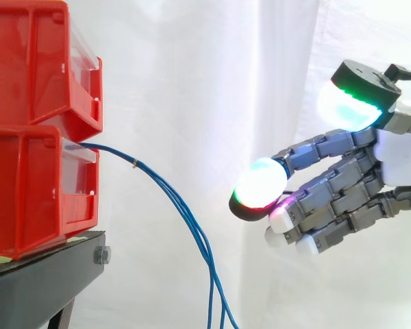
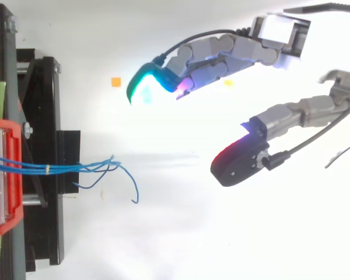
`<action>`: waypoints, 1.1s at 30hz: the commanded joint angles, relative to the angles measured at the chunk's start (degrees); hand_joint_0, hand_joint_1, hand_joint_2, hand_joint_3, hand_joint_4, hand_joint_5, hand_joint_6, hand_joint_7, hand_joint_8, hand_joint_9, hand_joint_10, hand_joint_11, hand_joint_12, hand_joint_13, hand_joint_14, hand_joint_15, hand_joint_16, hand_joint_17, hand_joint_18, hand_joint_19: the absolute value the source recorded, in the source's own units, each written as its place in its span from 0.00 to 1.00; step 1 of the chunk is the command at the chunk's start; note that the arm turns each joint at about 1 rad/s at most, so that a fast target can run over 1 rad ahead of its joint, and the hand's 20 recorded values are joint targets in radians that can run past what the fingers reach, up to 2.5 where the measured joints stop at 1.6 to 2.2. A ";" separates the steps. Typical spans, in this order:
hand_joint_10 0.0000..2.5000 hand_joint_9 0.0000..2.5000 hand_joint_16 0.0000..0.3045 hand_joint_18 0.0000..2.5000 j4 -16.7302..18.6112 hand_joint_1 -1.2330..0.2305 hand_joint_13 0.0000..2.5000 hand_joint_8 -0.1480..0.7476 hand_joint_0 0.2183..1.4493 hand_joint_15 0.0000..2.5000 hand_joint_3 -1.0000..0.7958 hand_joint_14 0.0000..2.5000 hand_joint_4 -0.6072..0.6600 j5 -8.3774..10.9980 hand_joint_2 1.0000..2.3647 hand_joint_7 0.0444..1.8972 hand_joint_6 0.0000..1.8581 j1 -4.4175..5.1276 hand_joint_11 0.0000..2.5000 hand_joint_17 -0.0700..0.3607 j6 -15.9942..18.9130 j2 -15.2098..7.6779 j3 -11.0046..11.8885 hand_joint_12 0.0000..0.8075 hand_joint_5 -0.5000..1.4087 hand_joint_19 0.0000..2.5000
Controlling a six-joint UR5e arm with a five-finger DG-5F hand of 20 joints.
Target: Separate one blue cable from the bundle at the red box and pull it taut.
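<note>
While the blue cables [image 2: 70, 168] come out over the front lip of the lower red bin [image 1: 27, 192], tied by a small band [image 1: 135, 163] just beyond it and drooping past the black stand [image 1: 41, 281], the hand [image 1: 349, 181] hangs well apart from them, fingers spread, gripping nothing.

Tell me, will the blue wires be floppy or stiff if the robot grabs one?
Probably floppy: the blue wires droop in a curve right after leaving the red box. Likely very light, being so thin. A small band ties them together, so pulling one may tug the others.
</note>
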 commanded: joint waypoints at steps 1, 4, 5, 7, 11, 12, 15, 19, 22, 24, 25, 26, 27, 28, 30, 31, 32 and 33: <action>0.00 0.24 0.12 0.13 0.62 0.41 0.19 0.48 0.26 0.03 0.28 0.00 0.68 0.22 0.00 0.38 0.27 -0.13 0.07 0.36 -1.53 -0.28 0.15 0.40 0.15 0.08; 0.00 0.24 0.12 0.13 0.80 0.41 0.19 0.48 0.26 0.03 0.28 0.00 0.68 0.66 0.00 0.38 0.27 -0.13 0.07 0.35 -3.11 -0.28 0.15 0.40 0.15 0.08; 0.00 0.24 0.12 0.13 0.80 0.41 0.19 0.48 0.26 0.03 0.28 0.00 0.68 0.83 0.00 0.38 0.27 -0.13 0.07 0.35 -3.55 -0.28 0.15 0.40 0.15 0.08; 0.00 0.24 0.12 0.13 0.62 0.41 0.19 0.48 0.26 0.03 0.28 0.00 0.69 0.57 0.00 0.38 0.27 -0.21 0.07 0.35 -3.99 -0.28 0.24 0.40 0.15 0.08; 0.00 0.24 0.12 0.13 -0.70 0.41 0.19 0.48 0.26 0.03 0.28 0.00 0.69 0.31 0.00 0.38 0.27 -0.39 0.07 0.35 -4.60 -0.28 0.15 0.40 0.15 0.09; 0.00 0.24 0.12 0.13 -1.05 0.41 0.19 0.48 0.26 0.03 0.28 0.00 0.69 0.31 0.00 0.38 0.27 -0.39 0.07 0.35 -4.69 -0.19 0.15 0.40 0.15 0.08; 0.00 0.24 0.12 0.13 -1.14 0.41 0.19 0.48 0.26 0.03 0.28 0.00 0.69 0.48 0.00 0.38 0.27 -0.21 0.07 0.35 -4.78 -0.28 0.15 0.40 0.15 0.09; 0.00 0.24 0.12 0.13 1.24 0.41 0.19 0.48 0.26 0.03 0.28 0.00 0.70 0.57 0.00 0.38 0.27 -0.04 0.07 0.35 -4.78 -0.46 0.15 0.40 0.15 0.09; 0.00 0.24 0.12 0.13 4.93 0.42 0.19 0.48 0.26 0.03 0.28 0.00 0.70 0.57 0.00 0.39 0.27 0.14 0.07 0.35 -4.87 -2.57 0.86 0.40 0.15 0.08; 0.00 0.24 0.12 0.13 5.63 0.42 0.19 0.48 0.26 0.03 0.28 0.00 0.70 0.40 0.00 0.39 0.27 0.14 0.07 0.36 -4.78 -3.71 1.47 0.40 0.15 0.08; 0.00 0.24 0.12 0.13 5.81 0.42 0.19 0.48 0.26 0.03 0.28 0.00 0.70 0.40 0.00 0.39 0.27 0.23 0.07 0.36 -4.69 -4.24 1.73 0.40 0.15 0.09; 0.00 0.24 0.12 0.13 5.98 0.42 0.19 0.48 0.26 0.03 0.28 0.00 0.70 0.40 0.00 0.39 0.27 0.23 0.07 0.36 -4.69 -4.85 2.35 0.40 0.15 0.09; 0.00 0.24 0.12 0.13 5.89 0.42 0.19 0.49 0.26 0.04 0.28 0.00 0.70 0.40 0.00 0.39 0.27 0.23 0.07 0.36 -4.69 -5.47 2.88 0.40 0.15 0.09; 0.00 0.24 0.12 0.13 5.72 0.42 0.19 0.48 0.26 0.04 0.28 0.00 0.71 0.31 0.00 0.39 0.27 0.23 0.07 0.36 -4.60 -6.61 4.20 0.40 0.15 0.09; 0.00 0.24 0.12 0.13 5.63 0.42 0.19 0.49 0.26 0.04 0.28 0.00 0.71 0.31 0.00 0.39 0.27 0.23 0.07 0.36 -4.52 -7.58 5.07 0.41 0.15 0.09; 0.00 0.24 0.12 0.13 5.54 0.42 0.19 0.49 0.26 0.04 0.28 0.00 0.71 0.31 0.00 0.39 0.27 0.23 0.07 0.36 -4.34 -8.19 5.69 0.41 0.15 0.09; 0.00 0.24 0.12 0.13 5.37 0.42 0.19 0.49 0.26 0.04 0.28 0.00 0.71 0.40 0.00 0.39 0.27 0.23 0.08 0.36 -3.99 -8.98 7.01 0.41 0.15 0.09; 0.00 0.24 0.12 0.13 5.10 0.42 0.19 0.49 0.26 0.04 0.28 0.00 0.71 0.31 0.00 0.39 0.27 0.23 0.07 0.36 -3.81 -9.42 7.62 0.41 0.15 0.09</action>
